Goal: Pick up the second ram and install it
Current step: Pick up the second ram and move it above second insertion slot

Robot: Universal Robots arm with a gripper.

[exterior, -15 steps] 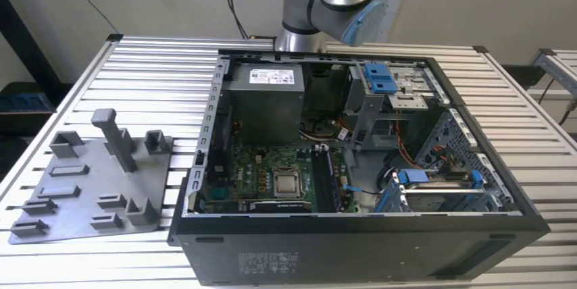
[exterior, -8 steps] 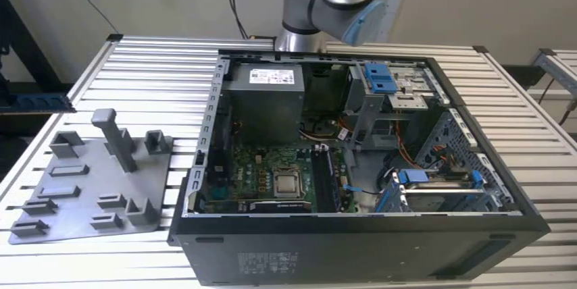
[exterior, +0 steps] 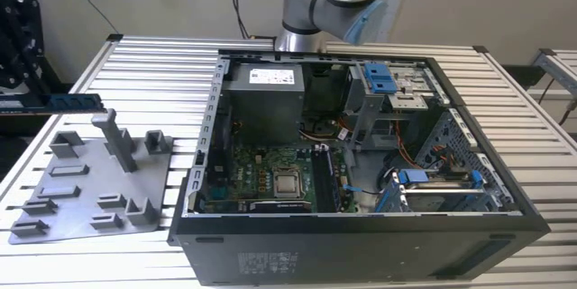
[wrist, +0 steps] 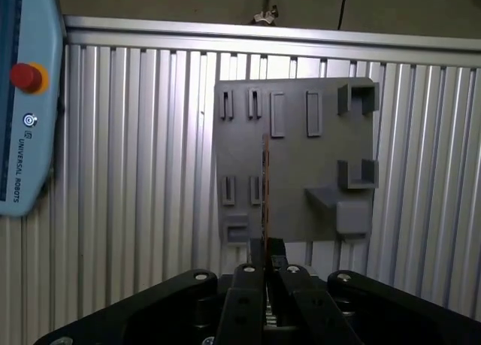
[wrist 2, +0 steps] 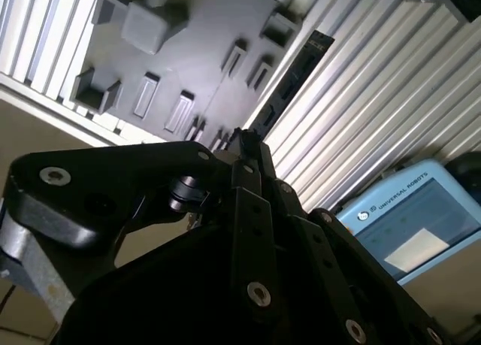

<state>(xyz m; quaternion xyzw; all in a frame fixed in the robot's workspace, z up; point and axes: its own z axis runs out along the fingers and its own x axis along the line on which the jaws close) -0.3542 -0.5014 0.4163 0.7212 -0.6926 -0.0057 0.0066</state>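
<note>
The tool (wrist: 264, 261) is closed on the second ram (wrist: 264, 187), its fingers pinching the strip near its middle, which hangs in the air out ahead of the fingertips, above the grey tray (wrist: 301, 172) and clear of the table (exterior: 153, 66). The likeliest trouble is leverage: held only near its middle, the ram could pivot or slide in the pinch if one end knocks the tray's tall peg (exterior: 117, 142), just below it, or the wall of the computer case (exterior: 361, 248) farther out beyond it; a strip tilted that way would probably meet its socket on the motherboard (exterior: 261, 179) askew and fail to seat, or load the board unevenly; the ram's long axis runs out sideways from the fingertips, across the tool and roughly level, one end pointing away from the tool toward the case; it stands on its narrow edge, showing edge-on in the first wrist view and as a slanting dark strip in the second wrist view.
</note>
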